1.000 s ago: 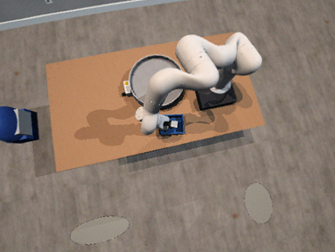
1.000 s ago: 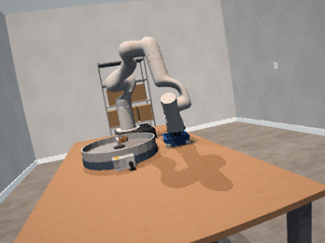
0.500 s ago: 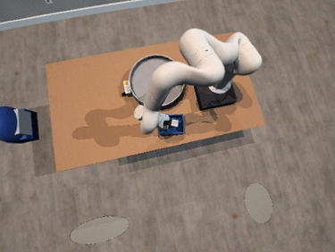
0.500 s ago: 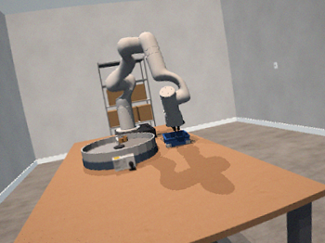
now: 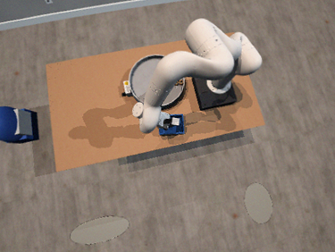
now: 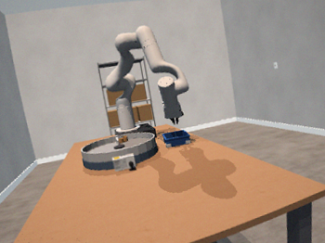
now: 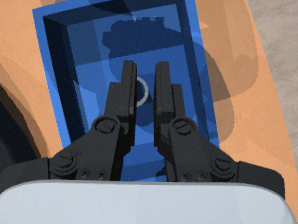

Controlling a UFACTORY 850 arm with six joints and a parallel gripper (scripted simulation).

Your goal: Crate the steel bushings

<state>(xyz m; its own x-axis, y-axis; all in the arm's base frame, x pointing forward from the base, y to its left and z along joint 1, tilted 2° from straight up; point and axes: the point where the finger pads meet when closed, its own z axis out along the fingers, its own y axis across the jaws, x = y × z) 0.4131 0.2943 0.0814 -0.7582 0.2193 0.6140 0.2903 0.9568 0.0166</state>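
- The claw (image 7: 145,83) hung above the blue crate (image 7: 53,43), its two fingers a narrow gap apart and holding nothing.
- One steel bushing (image 7: 140,92) lay flat on the crate floor, straight beneath the fingertips, seen as a pale ring partly hidden behind them; its bore pointed up, so it had no long side to line up with.
- Whether a second steel bushing was already in the crate could not be told, since the fingers and their shadow covered much of the floor.
- On the bench (image 6: 120,222), the turning table (image 6: 90,156) stood just beside the crate (image 6: 176,138), on the side away from the bench edge nearest the crate, with a few small bushings (image 6: 120,140) on its disc; their material was too small to read.
- The relation that mattered was sideways: the turning table lay to the left of the claw in the outside view, with the claw (image 6: 175,119) raised well above the crate rim.
- By this judgement, the next reach would have to swing across to the disc and drop straight down on an upright ring.
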